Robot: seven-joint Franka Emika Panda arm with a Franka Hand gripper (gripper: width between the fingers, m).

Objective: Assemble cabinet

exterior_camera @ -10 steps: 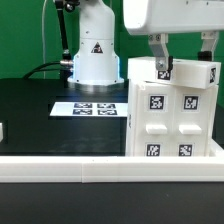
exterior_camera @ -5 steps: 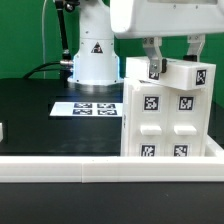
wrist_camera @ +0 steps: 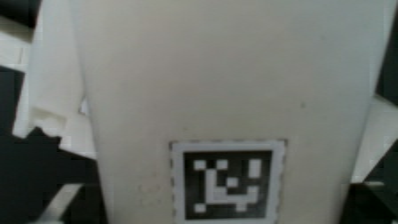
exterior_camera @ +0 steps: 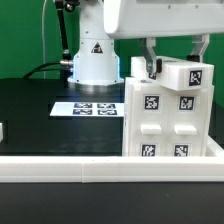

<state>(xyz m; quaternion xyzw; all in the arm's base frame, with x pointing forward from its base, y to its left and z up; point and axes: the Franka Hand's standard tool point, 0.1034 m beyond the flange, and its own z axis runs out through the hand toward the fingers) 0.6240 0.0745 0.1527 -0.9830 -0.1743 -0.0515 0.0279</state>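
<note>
The cabinet (exterior_camera: 165,120) is a tall white box with black-and-white tags, standing at the exterior view's right on the black table. A white top panel (exterior_camera: 190,74) with several tags lies tilted across its top edge. My gripper (exterior_camera: 173,58) reaches down from above with one finger on each side of this panel and looks shut on it. In the wrist view the top panel (wrist_camera: 214,90) fills the picture, one tag near the jaws. My fingers are almost wholly hidden there.
The marker board (exterior_camera: 90,108) lies flat on the table left of the cabinet. The white robot base (exterior_camera: 92,55) stands behind it. A white rail (exterior_camera: 100,170) runs along the front edge. A small white part (exterior_camera: 2,130) shows at the left edge.
My gripper has moved toward the exterior view's left with the top panel, which now sits more twisted on the cabinet's top. The cabinet has shifted slightly left.
</note>
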